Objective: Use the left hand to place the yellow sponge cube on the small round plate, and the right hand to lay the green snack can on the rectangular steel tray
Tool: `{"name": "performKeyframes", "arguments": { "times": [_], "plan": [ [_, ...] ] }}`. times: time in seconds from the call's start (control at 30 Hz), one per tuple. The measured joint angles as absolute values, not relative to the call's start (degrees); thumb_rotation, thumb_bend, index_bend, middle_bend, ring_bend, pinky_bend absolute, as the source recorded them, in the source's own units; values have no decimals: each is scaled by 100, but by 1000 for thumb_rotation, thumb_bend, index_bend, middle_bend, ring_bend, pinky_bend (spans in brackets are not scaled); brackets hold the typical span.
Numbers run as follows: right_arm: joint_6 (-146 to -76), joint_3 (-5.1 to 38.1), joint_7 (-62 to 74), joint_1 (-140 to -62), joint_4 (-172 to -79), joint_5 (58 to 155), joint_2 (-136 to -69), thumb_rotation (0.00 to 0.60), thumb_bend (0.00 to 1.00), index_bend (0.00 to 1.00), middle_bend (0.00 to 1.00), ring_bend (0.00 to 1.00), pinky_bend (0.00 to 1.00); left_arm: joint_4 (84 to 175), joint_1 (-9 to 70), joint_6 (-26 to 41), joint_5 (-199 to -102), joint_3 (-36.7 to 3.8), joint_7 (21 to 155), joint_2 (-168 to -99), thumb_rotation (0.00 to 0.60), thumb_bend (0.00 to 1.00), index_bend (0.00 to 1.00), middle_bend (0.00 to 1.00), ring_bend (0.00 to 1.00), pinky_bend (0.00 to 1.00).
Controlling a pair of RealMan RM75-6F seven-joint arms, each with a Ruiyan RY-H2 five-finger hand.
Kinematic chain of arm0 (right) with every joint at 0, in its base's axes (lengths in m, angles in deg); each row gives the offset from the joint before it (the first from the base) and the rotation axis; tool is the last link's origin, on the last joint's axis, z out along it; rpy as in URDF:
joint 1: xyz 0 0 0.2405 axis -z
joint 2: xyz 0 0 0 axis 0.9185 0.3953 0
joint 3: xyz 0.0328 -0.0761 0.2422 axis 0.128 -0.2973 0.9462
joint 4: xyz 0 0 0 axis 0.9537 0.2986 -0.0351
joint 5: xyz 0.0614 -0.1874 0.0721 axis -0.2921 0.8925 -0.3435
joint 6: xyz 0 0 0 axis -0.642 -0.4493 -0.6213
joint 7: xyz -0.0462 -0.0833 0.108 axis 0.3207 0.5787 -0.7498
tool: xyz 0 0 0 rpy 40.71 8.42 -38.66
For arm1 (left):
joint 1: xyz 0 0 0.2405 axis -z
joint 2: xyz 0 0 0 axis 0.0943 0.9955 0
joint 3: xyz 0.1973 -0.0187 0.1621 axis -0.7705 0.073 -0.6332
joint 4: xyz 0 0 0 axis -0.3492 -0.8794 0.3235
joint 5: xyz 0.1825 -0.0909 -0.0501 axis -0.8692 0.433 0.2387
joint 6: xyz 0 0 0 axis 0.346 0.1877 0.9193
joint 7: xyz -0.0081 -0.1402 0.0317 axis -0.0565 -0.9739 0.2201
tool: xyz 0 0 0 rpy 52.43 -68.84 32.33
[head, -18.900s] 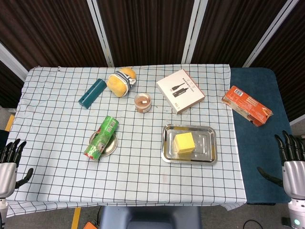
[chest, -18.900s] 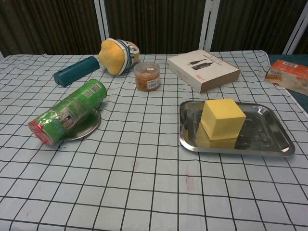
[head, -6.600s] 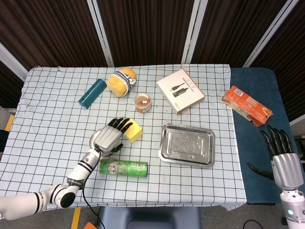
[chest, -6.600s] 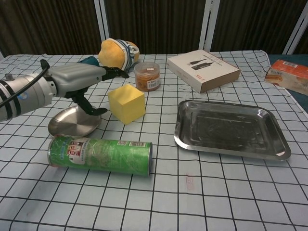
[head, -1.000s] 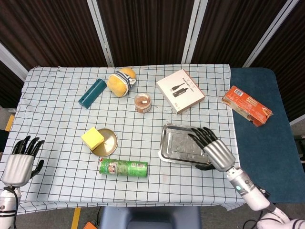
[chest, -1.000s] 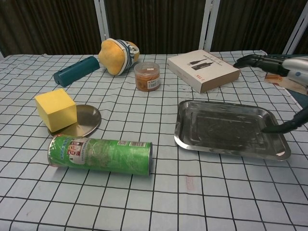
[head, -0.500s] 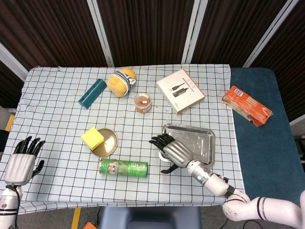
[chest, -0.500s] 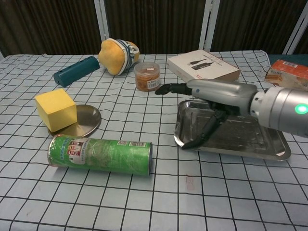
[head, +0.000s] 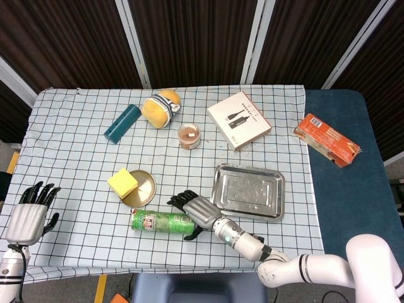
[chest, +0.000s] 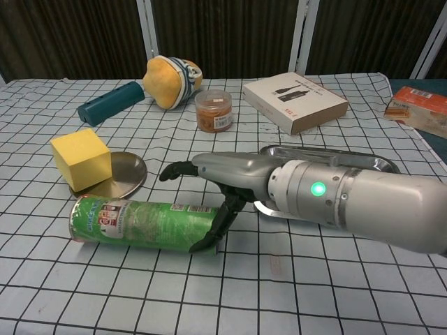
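- We find the yellow sponge cube (head: 122, 182) at lower left of the head view, sitting on the left edge of the small round plate (head: 144, 187), partly overhanging the cloth.
- The steel tray (head: 248, 190), right of centre, holds nothing.
- A clear jar (head: 189, 136) at upper centre holds something brownish.
- The green can (head: 161, 221) lies on its side below the plate, well apart from the tray.
- The right hand (head: 197, 211) sits over the can's right end, fingers spread, thumb beside the can's end; we see no grip.
- The left hand (head: 28, 216) is at the lower left frame edge, fingers apart, holding nothing.
- The can's label print is too small to read; the white box (head: 239, 120) shows a cable picture.
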State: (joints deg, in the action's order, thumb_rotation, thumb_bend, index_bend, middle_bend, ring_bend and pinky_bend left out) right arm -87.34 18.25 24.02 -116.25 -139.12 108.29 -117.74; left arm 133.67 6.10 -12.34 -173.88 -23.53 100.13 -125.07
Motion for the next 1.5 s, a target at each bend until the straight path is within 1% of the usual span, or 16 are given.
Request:
{"name": "performKeyframes", "arguments": {
  "times": [0.13,0.23,0.3,0.4,0.47,0.5,0.63,0.7,0.77,0.83,0.9,1.03,1.2,1.37,1.5],
  "plan": [
    [-8732,1838,2549,-11819,-13615,10562,-12113,600,46,283,250,233,227,13384,597,-1216,-17403,-2346,9964,-12489,600,372,200,152,95,186],
    [-8765,1849,2597,-11927,-13438,10472,-12325,600,46,355,297,296,280,13394,590,-1194,-17402,-2337,9924,-12471,600,372,200,151,95,186],
    [-8847,1843,2619,-11965,-13328,10478,-12435,600,46,416,338,358,330,13400,585,-1174,-17388,-2326,9898,-12460,600,372,200,152,95,186],
    [-9030,1821,2648,-11979,-13167,10559,-12565,600,45,551,438,494,451,13418,579,-1139,-17369,-2311,9872,-12442,600,372,202,152,95,186],
    [-9186,1793,2679,-11974,-13043,10644,-12648,600,46,607,486,557,519,13429,575,-1131,-17372,-2304,9857,-12432,600,372,203,152,95,186],
    [-9249,1782,2698,-11970,-12988,10676,-12680,600,46,622,502,577,541,13432,574,-1128,-17374,-2302,9852,-12428,600,372,203,152,95,186],
    [-9486,1744,2818,-11936,-12787,10750,-12778,600,54,647,528,610,577,13449,571,-1106,-17376,-2294,9849,-12421,600,372,203,152,95,186],
    [-9605,1728,2878,-11907,-12717,10789,-12806,600,101,678,553,641,608,13452,572,-1087,-17383,-2297,9856,-12418,600,373,203,152,95,186],
    [-9723,1718,2900,-11867,-12699,10847,-12803,600,178,724,586,678,644,13453,572,-1074,-17387,-2298,9866,-12418,600,371,204,153,95,186],
    [-9833,1717,2883,-11818,-12728,10917,-12759,600,231,765,613,703,668,13455,572,-1060,-17386,-2295,9871,-12417,600,371,204,152,95,186],
    [-9968,1718,2850,-11746,-12841,11001,-12638,600,263,795,632,722,686,13460,571,-1045,-17383,-2294,9879,-12416,600,372,204,153,95,186],
    [-10255,1715,2811,-11558,-13231,11138,-12236,600,274,812,643,731,698,13473,574,-1016,-17383,-2294,9925,-12418,600,372,204,153,95,186],
    [-10732,1633,2870,-11151,-13973,11256,-11399,600,274,814,643,731,700,13499,583,-972,-17395,-2302,9975,-12424,600,372,204,155,95,186],
    [-11530,1392,2979,-10497,-14376,11463,-10574,600,274,814,643,732,703,13511,590,-926,-17379,-2302,10012,-12435,600,372,204,156,95,186],
    [-11768,1144,2758,-10078,-14318,11591,-10138,600,274,814,644,732,701,13547,584,-916,-17363,-2295,10045,-12443,600,372,204,158,95,186]
  ]
}}
